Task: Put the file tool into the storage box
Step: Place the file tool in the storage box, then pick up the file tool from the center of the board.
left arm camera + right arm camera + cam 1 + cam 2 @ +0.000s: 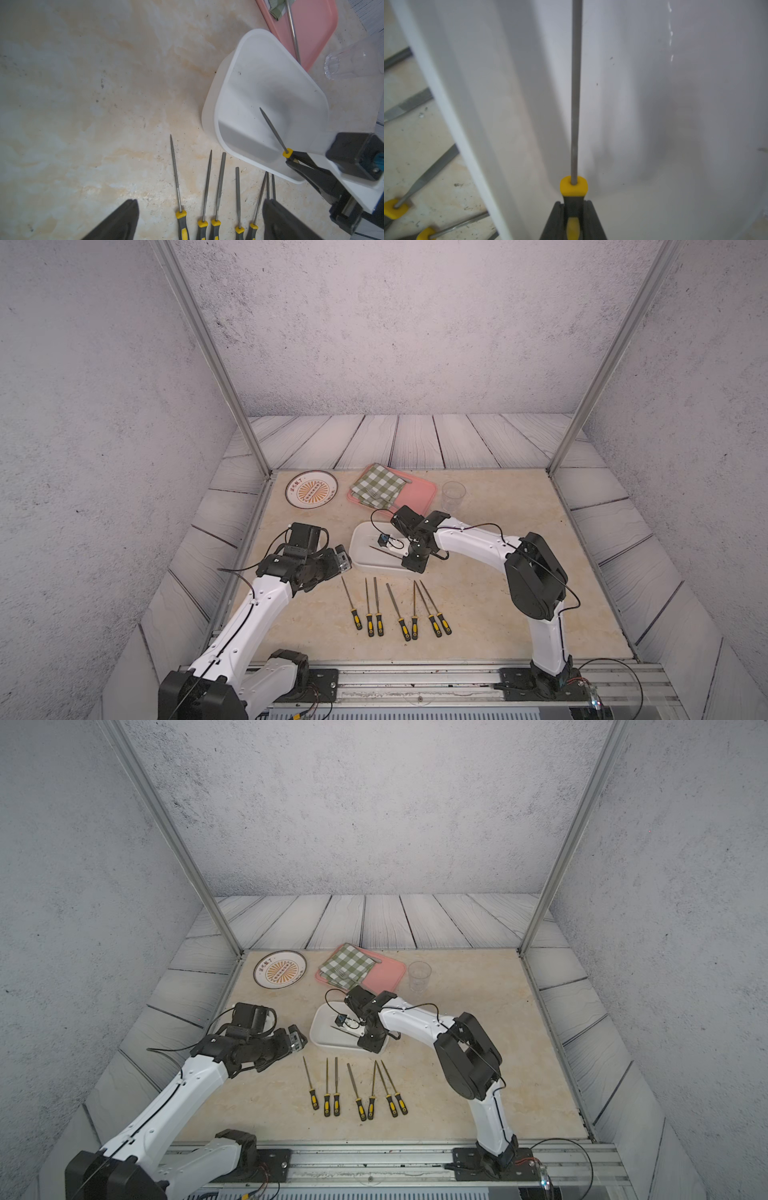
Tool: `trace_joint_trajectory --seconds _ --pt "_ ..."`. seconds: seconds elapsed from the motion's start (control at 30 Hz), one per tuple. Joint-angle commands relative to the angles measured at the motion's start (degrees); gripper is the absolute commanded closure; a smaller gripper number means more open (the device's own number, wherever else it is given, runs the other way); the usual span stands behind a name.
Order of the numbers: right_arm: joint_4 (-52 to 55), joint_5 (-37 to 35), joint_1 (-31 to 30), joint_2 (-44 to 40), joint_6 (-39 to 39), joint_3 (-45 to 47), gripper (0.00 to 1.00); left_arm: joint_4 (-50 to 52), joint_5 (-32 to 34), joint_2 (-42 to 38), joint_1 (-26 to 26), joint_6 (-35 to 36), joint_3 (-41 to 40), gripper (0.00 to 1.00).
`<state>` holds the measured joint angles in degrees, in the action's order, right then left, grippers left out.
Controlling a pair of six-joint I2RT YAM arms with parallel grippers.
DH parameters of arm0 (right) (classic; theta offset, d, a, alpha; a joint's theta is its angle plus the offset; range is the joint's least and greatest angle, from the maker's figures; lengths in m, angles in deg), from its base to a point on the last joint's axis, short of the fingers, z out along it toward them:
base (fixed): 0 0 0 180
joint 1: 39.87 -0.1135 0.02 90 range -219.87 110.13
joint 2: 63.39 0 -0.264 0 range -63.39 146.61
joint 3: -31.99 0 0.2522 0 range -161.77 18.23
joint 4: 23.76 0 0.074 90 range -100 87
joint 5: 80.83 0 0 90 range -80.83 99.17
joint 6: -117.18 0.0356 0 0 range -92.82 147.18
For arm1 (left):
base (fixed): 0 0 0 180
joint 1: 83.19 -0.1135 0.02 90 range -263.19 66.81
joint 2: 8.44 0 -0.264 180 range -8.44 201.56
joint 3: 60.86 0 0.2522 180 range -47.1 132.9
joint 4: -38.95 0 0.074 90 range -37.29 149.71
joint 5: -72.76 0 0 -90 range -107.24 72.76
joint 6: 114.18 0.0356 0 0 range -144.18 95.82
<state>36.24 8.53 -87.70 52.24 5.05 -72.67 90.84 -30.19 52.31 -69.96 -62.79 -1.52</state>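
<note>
The right gripper (574,207), fingers clenched on the handle of the file (576,83), should lower it flat inside the storage box (448,104) before letting go, while the left gripper (200,204) hangs spread open.

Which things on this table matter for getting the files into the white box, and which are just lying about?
For the job: storage box; held file, clamped in the right jaws over the box; row of seven files.
Lying about: plate; pink tray; checked cloth; clear cup.
</note>
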Motion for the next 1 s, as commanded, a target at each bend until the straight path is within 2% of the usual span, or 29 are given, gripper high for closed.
trace_joint_trajectory --seconds 0.0,0.03,0.13,0.27,0.47,0.6,0.67,0.9,0.97 --pt "1.89 -0.5 -0.4 0.36 0.65 -2.15 0.88 -0.3 -0.8 0.52 -0.48 0.75 0.19 0.02" --pt "2.86 0.18 -0.34 0.78 0.91 -3.11 0.85 -0.16 -0.85 0.72 -0.44 0.79 0.36 0.02" --pt "4.66 1.7 -0.42 1.18 2.37 -5.3 0.67 0.01 -1.01 0.77 -0.41 0.54 0.44 0.02" --pt "4.5 2.88 -0.42 -0.53 3.72 -5.89 0.55 0.37 -1.45 0.52 -0.48 0.03 0.37 0.02" --pt "2.78 1.27 -0.41 -5.82 7.13 -5.33 0.53 1.42 -0.32 -0.09 -0.44 0.21 0.36 0.02" --pt "-0.36 -2.31 -0.42 -12.16 14.22 -1.6 0.54 1.63 0.07 -0.92 -0.41 1.24 0.56 0.02" --pt "-2.76 -2.26 -0.42 -16.91 18.7 2.83 0.57 1.64 -0.1 -1.42 -0.45 2.2 0.98 0.01" --pt "-9.21 -1.17 -0.35 -33.78 33.37 19.86 0.57 -1.21 -2.95 -1.61 -0.41 2.53 0.65 0.0" --pt "-9.65 -0.62 -0.42 -38.27 37.42 24.5 0.57 -1.51 -4.0 -0.85 -0.4 2.22 0.39 0.02"
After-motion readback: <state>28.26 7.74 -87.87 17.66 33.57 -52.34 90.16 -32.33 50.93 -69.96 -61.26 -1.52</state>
